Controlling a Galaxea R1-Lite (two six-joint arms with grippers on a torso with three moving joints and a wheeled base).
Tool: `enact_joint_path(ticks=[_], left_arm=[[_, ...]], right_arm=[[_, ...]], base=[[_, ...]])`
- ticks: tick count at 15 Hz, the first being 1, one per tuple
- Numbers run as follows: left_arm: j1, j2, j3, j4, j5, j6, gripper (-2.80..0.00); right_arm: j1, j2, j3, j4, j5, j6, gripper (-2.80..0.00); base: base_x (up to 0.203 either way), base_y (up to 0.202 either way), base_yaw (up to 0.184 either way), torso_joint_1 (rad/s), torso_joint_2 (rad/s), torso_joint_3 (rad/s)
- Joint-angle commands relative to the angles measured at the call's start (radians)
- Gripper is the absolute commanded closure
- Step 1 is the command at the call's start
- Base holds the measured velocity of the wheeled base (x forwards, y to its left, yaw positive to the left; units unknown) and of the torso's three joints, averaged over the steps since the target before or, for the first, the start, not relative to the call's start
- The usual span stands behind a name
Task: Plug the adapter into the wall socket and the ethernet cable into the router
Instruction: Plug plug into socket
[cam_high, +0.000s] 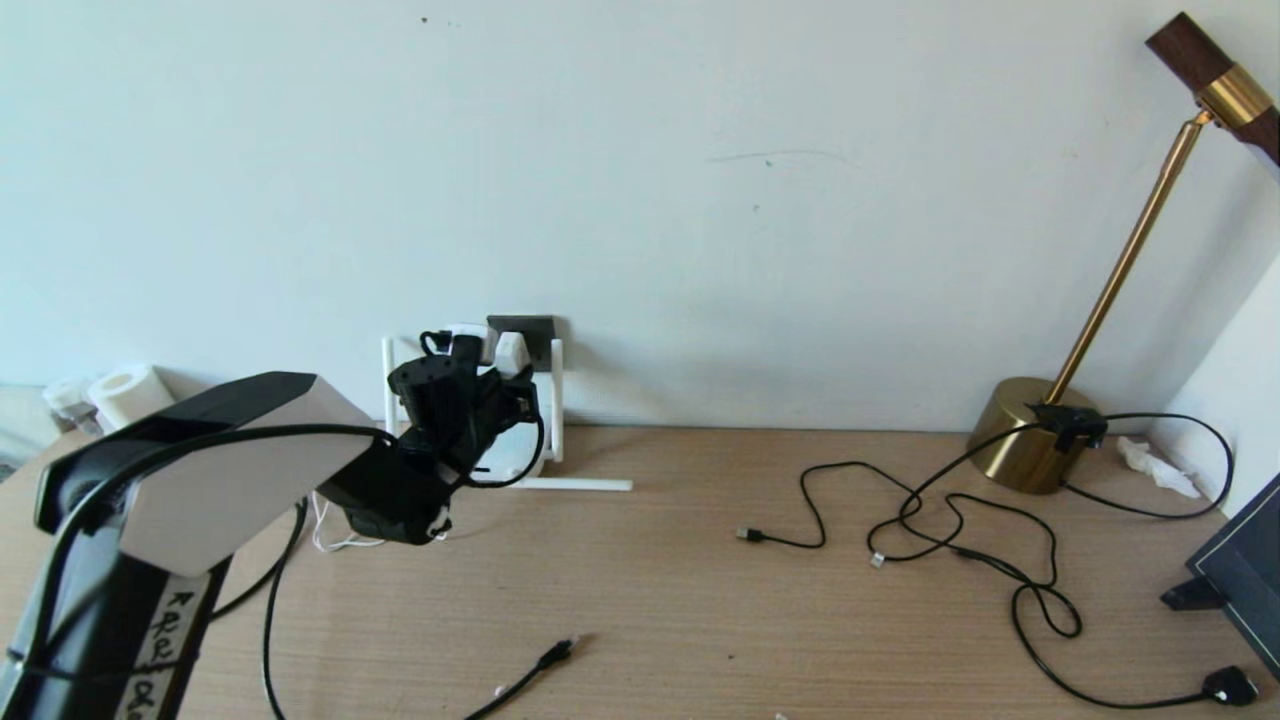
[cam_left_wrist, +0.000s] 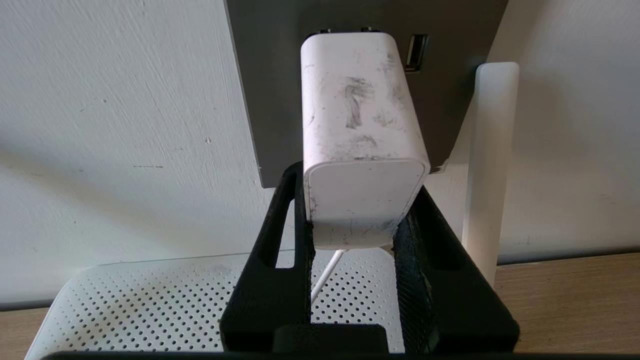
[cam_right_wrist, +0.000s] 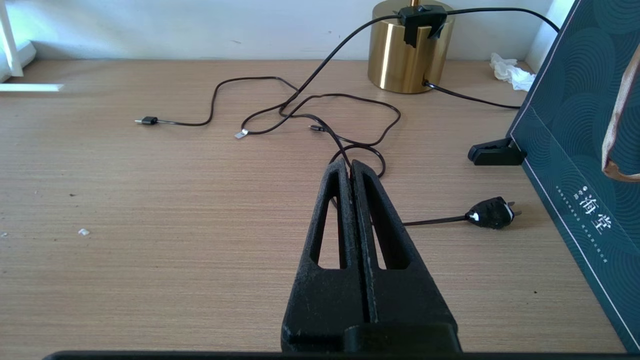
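The adapter — a smooth white block with rounded corners, its top face scuffed with grey smears — sits with its front end against the dark grey, matte wall socket, two metal prongs just visible at the joint. The left gripper clamps it from both sides, its rough black fingers pressed to the lower end of the block, and a thin white cord runs down between them. Below lies the router, its flat white top dotted with rows of small vent holes, and one slim white antenna stands upright just beside the socket plate. On the pale wood-grain table the ethernet cable lies near the front edge, its black boot and plug pointing toward the wall, well apart from the router. Farther right, thin black cables loop loosely toward a lamp with a round brass base. The right gripper hovers over that side, its textured fingers pressed flat together, holding nothing.
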Motion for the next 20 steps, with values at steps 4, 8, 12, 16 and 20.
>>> enact_joint_path(ticks=[4, 8, 12, 16, 20], left_arm=[[-0.001, -0.004, -0.011, -0.010, -0.002, 0.001, 0.00], [-0.002, -0.016, -0.007, -0.012, 0.000, 0.001, 0.00], [-0.002, -0.045, 0.035, -0.013, 0.000, 0.001, 0.00], [-0.002, -0.076, 0.079, -0.020, 0.000, 0.001, 0.00], [-0.002, -0.086, 0.087, -0.020, -0.002, 0.001, 0.00]], right_arm=[[0.000, 0.002, 0.001, -0.001, 0.000, -0.001, 0.00], [0.000, 0.002, 0.001, 0.000, 0.000, 0.000, 0.00], [0.000, 0.002, 0.001, -0.001, 0.000, 0.000, 0.00], [0.000, 0.002, 0.001, 0.000, 0.000, -0.001, 0.00], [0.000, 0.002, 0.001, -0.001, 0.000, 0.000, 0.00]], base=[[-0.011, 0.000, 0.004, 0.002, 0.00, 0.000], [0.000, 0.000, 0.000, 0.000, 0.00, 0.000], [0.000, 0.000, 0.000, 0.000, 0.00, 0.000], [0.000, 0.000, 0.000, 0.000, 0.00, 0.000], [0.000, 0.000, 0.000, 0.000, 0.00, 0.000]])
